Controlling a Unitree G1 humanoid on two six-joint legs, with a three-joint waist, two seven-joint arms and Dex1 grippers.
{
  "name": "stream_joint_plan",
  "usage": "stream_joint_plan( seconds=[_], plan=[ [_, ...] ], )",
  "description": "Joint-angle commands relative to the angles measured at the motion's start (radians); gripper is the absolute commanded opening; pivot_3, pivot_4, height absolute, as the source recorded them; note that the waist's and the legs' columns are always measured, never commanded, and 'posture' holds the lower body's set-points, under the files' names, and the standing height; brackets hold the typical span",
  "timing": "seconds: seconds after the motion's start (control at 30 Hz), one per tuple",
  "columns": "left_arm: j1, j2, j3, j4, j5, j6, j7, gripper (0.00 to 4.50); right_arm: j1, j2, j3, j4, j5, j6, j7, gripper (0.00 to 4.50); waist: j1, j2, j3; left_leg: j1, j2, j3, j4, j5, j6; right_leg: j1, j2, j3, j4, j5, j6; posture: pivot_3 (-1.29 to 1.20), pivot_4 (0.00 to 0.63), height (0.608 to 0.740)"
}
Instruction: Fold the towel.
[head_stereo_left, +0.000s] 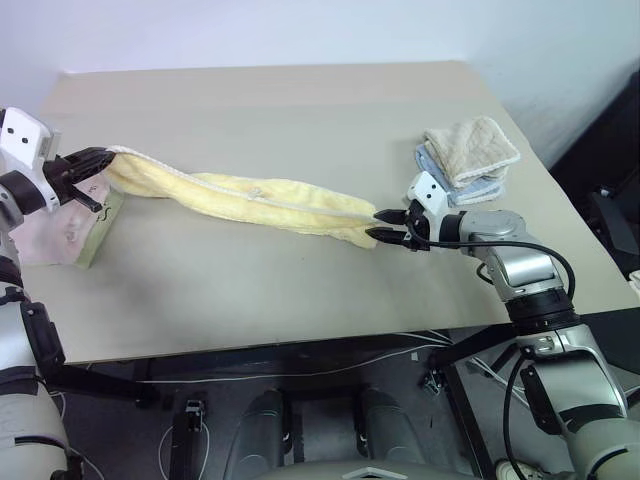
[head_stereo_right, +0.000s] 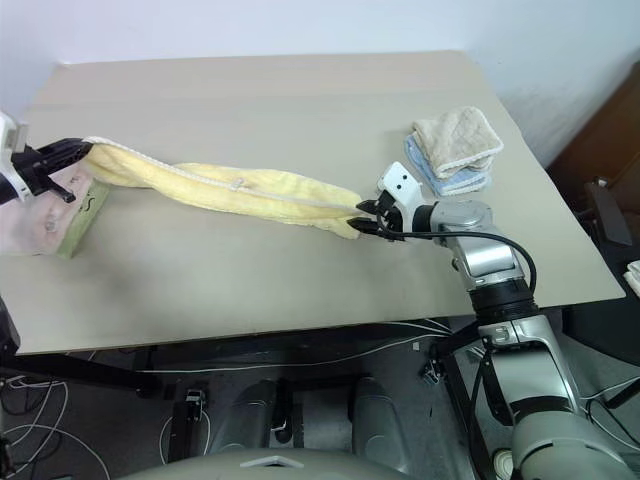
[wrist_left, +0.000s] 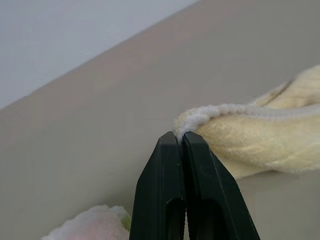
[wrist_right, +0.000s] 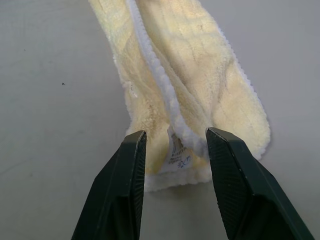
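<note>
Your left gripper (head_stereo_left: 97, 158) is clamped on the corded hem at one end of the towel (head_stereo_left: 250, 200), holding it well above the counter (head_stereo_left: 300, 290) near the left edge. The towel runs bunched in a long rope across the counter's middle toward the right. Your right gripper (wrist_right: 175, 145) stands parted around the other end, tag between the fingers, not pinching it. A pink towel (head_stereo_left: 60, 225) lies under the left gripper; a beige towel (head_stereo_left: 470, 148) on a blue cloth (head_stereo_left: 478, 190) sits near the right edge.
</note>
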Motion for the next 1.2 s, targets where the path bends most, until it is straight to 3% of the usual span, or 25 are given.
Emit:
stream_joint_plan(
  seconds=[0.03, 0.23, 0.33, 0.47, 0.73, 0.93, 1.13, 1.2],
  plan=[
    [-0.002, 0.015, 0.024, -0.051, -0.026, -0.016, -0.009, 0.0, -0.064, 0.008, -0.02, 0.01, 0.005, -0.009, -0.004, 1.98, 0.0, 0.0, 0.0, 0.0, 0.0, 0.0, 0.0, 0.0, 0.0, 0.0, 0.0, 0.0, 0.0, 0.0, 0.0, 0.0, 0.15, 0.74],
    [0.041, 0.019, 0.024, -0.091, -0.037, -0.014, -0.026, 0.0, -0.109, 0.005, -0.006, 0.061, -0.01, -0.04, 0.025, 1.98, -0.001, 0.0, 0.0, 0.0, 0.0, 0.0, 0.0, 0.0, 0.0, 0.0, 0.0, 0.0, 0.0, 0.0, 0.0, 0.0, 0.15, 0.74],
    [0.06, 0.023, 0.026, -0.11, -0.045, -0.01, -0.031, 0.0, -0.118, -0.001, -0.001, 0.074, -0.016, -0.055, 0.045, 1.39, 0.0, 0.0, 0.0, 0.0, 0.0, 0.0, 0.0, 0.0, 0.0, 0.0, 0.0, 0.0, 0.0, 0.0, 0.0, 0.0, 0.15, 0.74],
    [0.083, 0.027, 0.028, -0.136, -0.048, -0.003, -0.033, 0.0, -0.138, 0.0, 0.002, 0.119, -0.031, -0.074, 0.056, 0.04, -0.001, 0.0, 0.0, 0.0, 0.0, 0.0, 0.0, 0.0, 0.0, 0.0, 0.0, 0.0, 0.0, 0.0, 0.0, 0.0, 0.15, 0.74],
    [0.12, 0.034, 0.025, -0.181, -0.054, 0.009, -0.031, 0.0, -0.173, 0.012, 0.002, 0.184, -0.058, -0.125, 0.05, 0.01, -0.001, 0.0, 0.0, 0.0, 0.0, 0.0, 0.0, 0.0, 0.0, 0.0, 0.0, 0.0, 0.0, 0.0, 0.0, 0.0, 0.15, 0.74],
    [0.122, 0.024, 0.038, -0.204, -0.079, 0.037, -0.018, 0.0, -0.286, 0.015, -0.095, 0.212, -0.009, -0.134, -0.012, 0.01, -0.002, 0.0, 0.0, 0.0, 0.0, 0.0, 0.0, 0.0, 0.0, 0.0, 0.0, 0.0, 0.0, 0.0, 0.0, 0.0, 0.15, 0.74],
    [0.032, 0.02, 0.025, -0.145, -0.064, 0.055, 0.032, 0.0, -0.488, 0.006, -0.133, 0.51, -0.08, -0.31, -0.156, 0.01, -0.001, 0.0, 0.0, 0.0, 0.0, 0.0, -0.001, 0.0, 0.0, -0.001, 0.0, 0.0, 0.0, 0.0, 0.0, 0.0, 0.15, 0.74],
    [-0.038, 0.01, 0.024, -0.091, -0.043, 0.038, 0.13, 0.0, -0.582, 0.007, -0.144, 0.643, -0.108, -0.401, -0.237, 0.01, 0.0, 0.0, 0.0, 0.0, 0.0, 0.0, -0.001, 0.0, 0.0, 0.0, 0.0, 0.0, 0.0, 0.0, 0.0, 0.0, 0.15, 0.74]
  ],
)
